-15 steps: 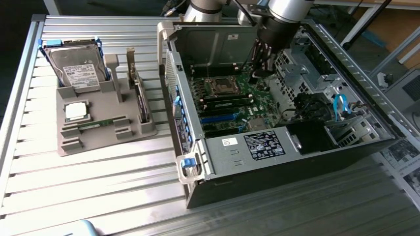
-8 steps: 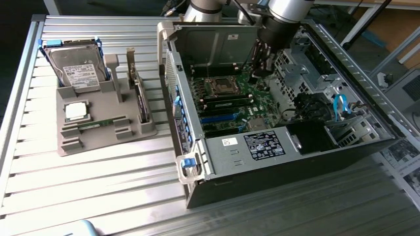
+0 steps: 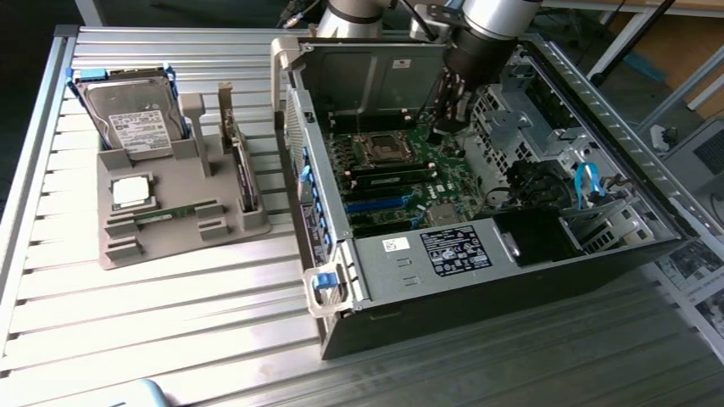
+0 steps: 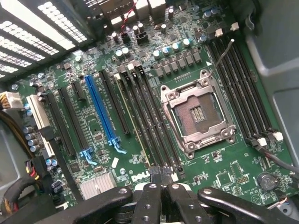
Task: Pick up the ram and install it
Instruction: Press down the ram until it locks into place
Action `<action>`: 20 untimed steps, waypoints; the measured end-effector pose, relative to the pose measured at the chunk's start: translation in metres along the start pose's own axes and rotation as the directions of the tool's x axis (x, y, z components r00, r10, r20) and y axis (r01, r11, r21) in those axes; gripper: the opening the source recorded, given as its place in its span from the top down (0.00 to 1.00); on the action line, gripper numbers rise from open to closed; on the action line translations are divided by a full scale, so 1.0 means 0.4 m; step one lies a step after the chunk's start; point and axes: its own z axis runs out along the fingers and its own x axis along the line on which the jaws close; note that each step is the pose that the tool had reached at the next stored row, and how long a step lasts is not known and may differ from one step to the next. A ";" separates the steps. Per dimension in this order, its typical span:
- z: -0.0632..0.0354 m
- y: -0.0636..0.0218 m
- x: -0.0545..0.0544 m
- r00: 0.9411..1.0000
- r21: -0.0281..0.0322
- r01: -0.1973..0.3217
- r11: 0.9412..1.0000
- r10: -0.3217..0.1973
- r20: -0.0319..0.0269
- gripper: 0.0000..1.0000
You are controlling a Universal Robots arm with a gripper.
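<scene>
While pressed together over the motherboard (image 4: 224,177), fingers (image 4: 161,186), ram (image 4: 133,123) edge-on in slot, just beyond their tips

Matt grey plastic holder (image 3: 169,216) on a ribbed shiny metal table (image 3: 147,322); glossy green motherboard (image 4: 140,140).

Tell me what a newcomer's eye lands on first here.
The open computer case at the exterior view's right, its green motherboard bare and the arm's shut end effector hanging inside above it. Then the empty CPU socket mid-board. Left of the case, a grey tray carries a hard drive.
</scene>
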 end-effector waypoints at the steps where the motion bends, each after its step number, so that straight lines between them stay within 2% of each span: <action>1: 0.000 0.000 0.000 1.000 -0.001 -0.008 1.000 0.008 0.000 0.89; 10: 0.000 0.000 0.000 0.998 -0.005 -0.068 0.998 0.068 0.003 0.89; 20: 0.001 0.000 0.000 0.990 -0.010 -0.140 0.990 0.141 0.006 0.89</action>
